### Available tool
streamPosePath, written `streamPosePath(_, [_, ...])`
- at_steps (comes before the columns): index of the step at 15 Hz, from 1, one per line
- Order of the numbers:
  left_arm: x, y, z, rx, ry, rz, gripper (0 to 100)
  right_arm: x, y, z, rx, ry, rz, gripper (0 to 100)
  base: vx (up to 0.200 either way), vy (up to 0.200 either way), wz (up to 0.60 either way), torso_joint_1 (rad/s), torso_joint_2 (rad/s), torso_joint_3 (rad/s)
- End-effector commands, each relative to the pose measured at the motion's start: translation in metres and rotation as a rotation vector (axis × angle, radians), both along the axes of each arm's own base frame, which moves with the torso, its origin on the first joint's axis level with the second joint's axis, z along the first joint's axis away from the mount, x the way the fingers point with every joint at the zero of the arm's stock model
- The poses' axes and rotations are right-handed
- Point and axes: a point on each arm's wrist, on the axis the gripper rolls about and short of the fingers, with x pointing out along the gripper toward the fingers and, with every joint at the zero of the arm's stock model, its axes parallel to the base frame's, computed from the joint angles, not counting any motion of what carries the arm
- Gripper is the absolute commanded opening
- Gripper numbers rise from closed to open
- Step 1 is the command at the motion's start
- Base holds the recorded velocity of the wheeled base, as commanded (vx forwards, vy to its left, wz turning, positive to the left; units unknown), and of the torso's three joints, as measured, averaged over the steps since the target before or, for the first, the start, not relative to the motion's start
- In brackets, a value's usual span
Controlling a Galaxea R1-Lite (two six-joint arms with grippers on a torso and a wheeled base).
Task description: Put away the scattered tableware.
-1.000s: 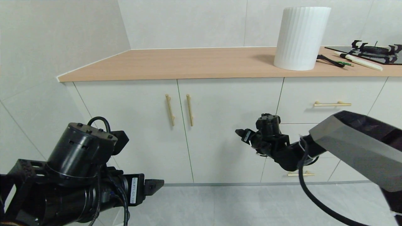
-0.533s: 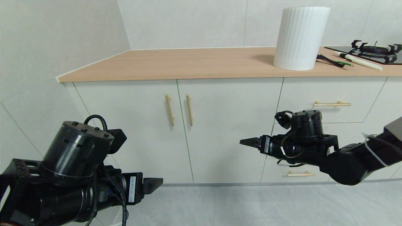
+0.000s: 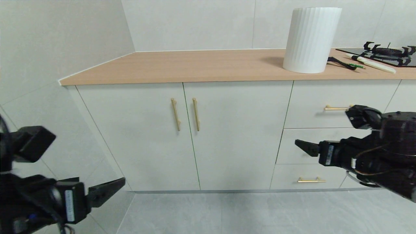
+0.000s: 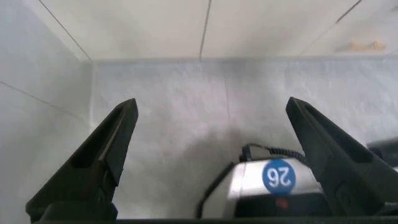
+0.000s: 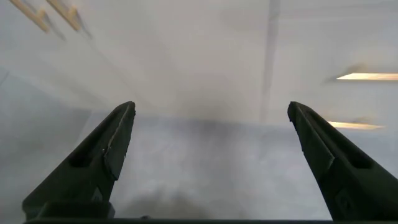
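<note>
Head view: white container (image 3: 311,39) hides part of the black utensil (image 3: 342,63).

This is a home kitchen: a wood-topped counter (image 3: 195,66) runs along tiled walls above 2 pale cabinet doors (image 3: 234,136) and drawers (image 3: 312,97) with slim brass handles (image 3: 175,114). At the counter's right end sits a gas hob (image 3: 388,52) with black pan supports. Utensils (image 3: 373,64) lie by it, next to a white ribbed canister (image 3: 308,39).
</note>
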Motion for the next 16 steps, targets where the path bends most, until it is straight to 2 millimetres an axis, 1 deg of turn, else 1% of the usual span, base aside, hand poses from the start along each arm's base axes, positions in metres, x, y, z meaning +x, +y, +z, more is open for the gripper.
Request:
streamPosePath(1, [-0.064,0.038,-0.009,0.018,-0.190,0.001,100,-0.075,-0.037,0.021,-0.021,-0.169,-0.097,100,0.000,0.000,0.00,0.000,0.00,0.000])
streamPosePath(2, [-0.087,0.051,-0.015,0.072,-0.282,0.017,100,-0.104,-0.055,0.017,-0.058,-0.229,-0.193,100,0.000,0.000,0.00,0.000,0.00,0.000])
streamPosePath(3, [-0.101,0.057,-0.015,0.075,-0.347,0.035,100,-0.124,-0.067,0.014,-0.087,-0.276,-0.248,100,0.000,0.000,0.00,0.000,0.00,0.000])
streamPosePath(5, [-0.120,0.064,-0.015,0.085,-0.443,0.095,100,-0.160,-0.086,0.012,-0.129,-0.386,-0.343,100,0.000,0.000,0.00,0.000,0.00,0.000])
streamPosePath(6, [-0.126,0.066,-0.016,0.093,-0.469,0.117,100,-0.171,-0.091,0.012,-0.151,-0.417,-0.387,100,0.000,0.000,0.00,0.000,0.00,0.000])
streamPosePath(7, [-0.136,0.069,-0.021,0.103,-0.512,0.135,100,-0.188,-0.097,0.013,-0.173,-0.456,-0.451,100,0.000,0.000,0.00,0.000,0.00,0.000])
streamPosePath(9, [-0.152,0.072,-0.030,0.124,-0.588,0.167,100,-0.219,-0.102,0.011,-0.183,-0.552,-0.476,100,0.000,0.000,0.00,0.000,0.00,0.000])
streamPosePath(11, [-0.161,0.073,-0.040,0.131,-0.627,0.195,100,-0.244,-0.104,0.001,-0.231,-0.639,-0.475,100,0.000,0.000,0.00,0.000,0.00,0.000])
streamPosePath(12, [-0.164,0.073,-0.046,0.147,-0.638,0.211,100,-0.252,-0.104,-0.005,-0.251,-0.658,-0.491,100,0.000,0.000,0.00,0.000,0.00,0.000])
streamPosePath(14, [-0.160,0.070,-0.057,0.161,-0.618,0.240,100,-0.266,-0.100,-0.017,-0.295,-0.688,-0.495,100,0.000,0.000,0.00,0.000,0.00,0.000])
streamPosePath(15, [-0.158,0.070,-0.060,0.160,-0.615,0.250,100,-0.268,-0.099,-0.022,-0.305,-0.684,-0.488,100,0.000,0.000,0.00,0.000,0.00,0.000])
streamPosePath(16, [-0.154,0.068,-0.067,0.168,-0.609,0.267,100,-0.266,-0.099,-0.030,-0.307,-0.664,-0.480,100,0.000,0.000,0.00,0.000,0.00,0.000])
